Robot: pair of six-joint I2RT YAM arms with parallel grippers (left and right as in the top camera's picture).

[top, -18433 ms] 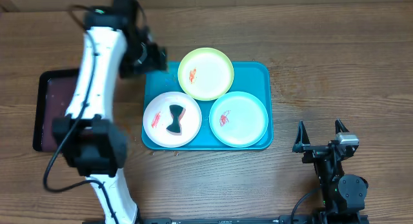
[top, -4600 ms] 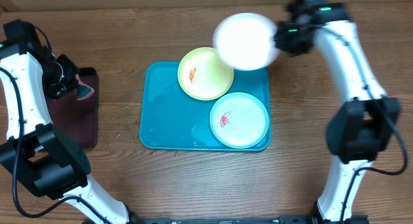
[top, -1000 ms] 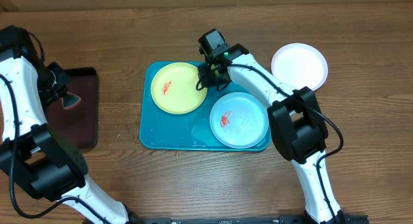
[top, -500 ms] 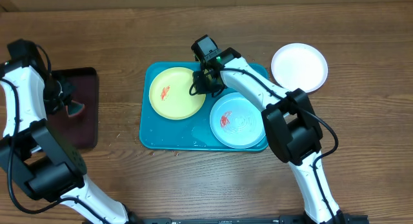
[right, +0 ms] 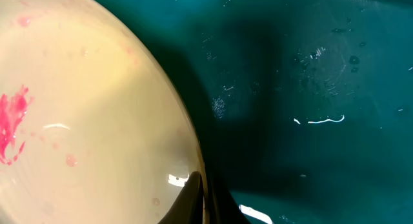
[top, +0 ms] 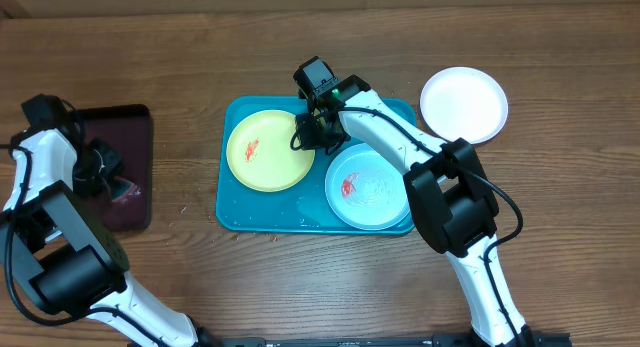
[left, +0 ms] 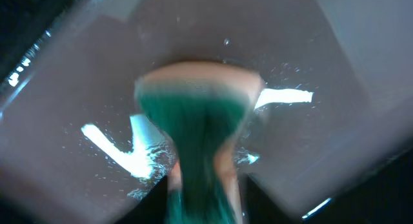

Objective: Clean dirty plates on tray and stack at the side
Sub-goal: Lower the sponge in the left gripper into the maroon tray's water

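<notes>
The left tool (top: 108, 181), over the dark tray (top: 135, 137), is clamped on a sponge (left: 200, 121). On the turquoise tray (top: 300, 217), the right tool (top: 309, 135) pinches the green plate (top: 265, 152) by its rim. I judge the sponge must wipe its red smear (top: 251, 147) next.

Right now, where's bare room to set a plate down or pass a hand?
Free: wood below the white plate, right of the right arm; the strip between the tray and the dark tray. Crowded: tray centre, where the right claw grips the lime plate beside the mint plate; dark tray, left claw holding the sponge.
</notes>
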